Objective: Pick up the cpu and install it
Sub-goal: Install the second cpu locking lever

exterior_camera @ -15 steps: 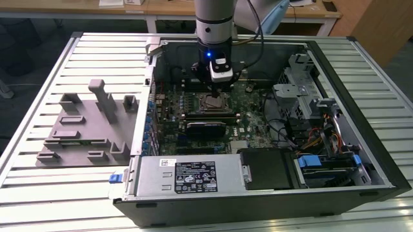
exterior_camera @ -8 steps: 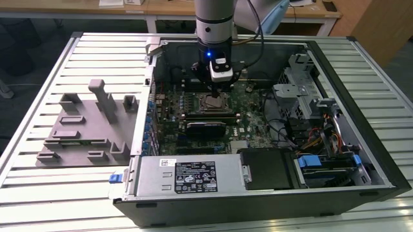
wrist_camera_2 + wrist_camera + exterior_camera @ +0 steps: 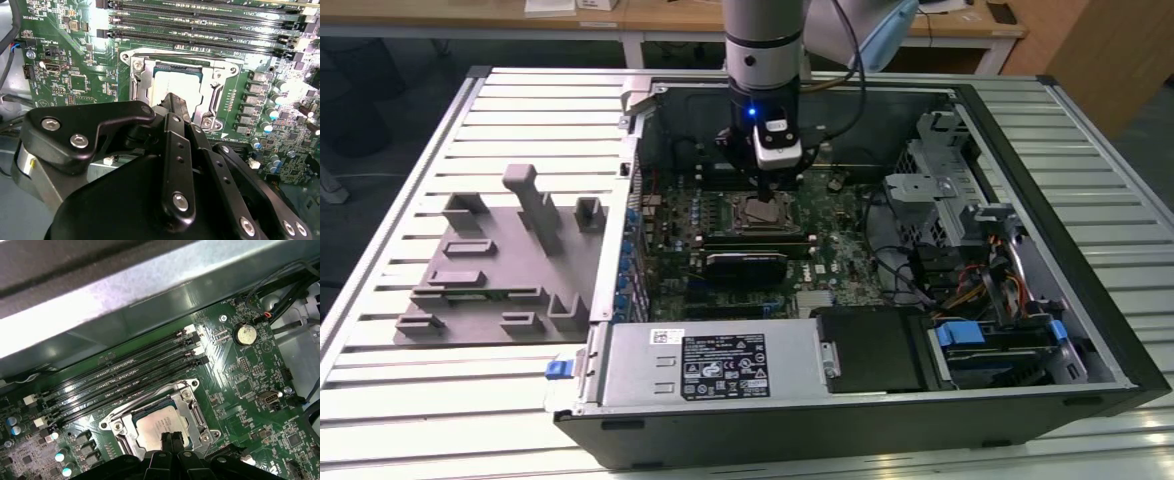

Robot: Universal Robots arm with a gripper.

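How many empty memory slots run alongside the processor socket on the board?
4 memory slots, long, dark and side by side, lie between the socket holding the cpu and the case wall. More could be hidden behind the end effector.

I've got the arm [image 3: 762, 40] hanging straight down, wrist vertical. My gripper [image 3: 762, 187] points downward, and in both wrist views its fingertips [image 3: 170, 437] sit pressed together

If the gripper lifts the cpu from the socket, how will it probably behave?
The cpu, flat with a metal top, likely stays stiff and feels light. Its smooth, shiny top may be slippery. Lying low inside the socket frame, its edges look hard to grasp.
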